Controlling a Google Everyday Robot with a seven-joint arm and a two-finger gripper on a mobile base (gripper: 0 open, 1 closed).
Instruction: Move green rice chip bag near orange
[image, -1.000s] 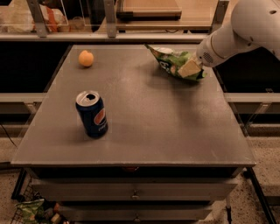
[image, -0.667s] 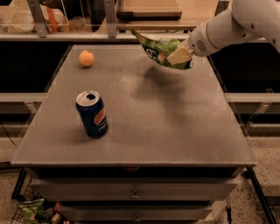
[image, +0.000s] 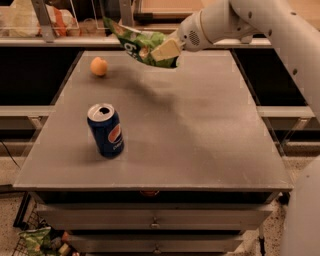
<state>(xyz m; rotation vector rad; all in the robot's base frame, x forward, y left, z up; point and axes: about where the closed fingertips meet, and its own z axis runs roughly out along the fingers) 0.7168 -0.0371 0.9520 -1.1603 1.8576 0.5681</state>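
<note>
The green rice chip bag (image: 134, 42) hangs in the air above the far middle of the grey table (image: 200, 130). My gripper (image: 167, 51) is shut on its right end and holds it clear of the tabletop. The white arm reaches in from the upper right. The orange (image: 99, 66) lies on the table at the far left, a little left of and below the bag's free end.
A blue soda can (image: 106, 130) stands upright on the left side of the table, nearer the front. Shelving with clutter (image: 55, 20) runs behind the table. Drawers sit under the tabletop, and a floor basket (image: 40, 240) is at the lower left.
The gripper has lifted the bag off the table and carried it left, from the far right toward the orange.
</note>
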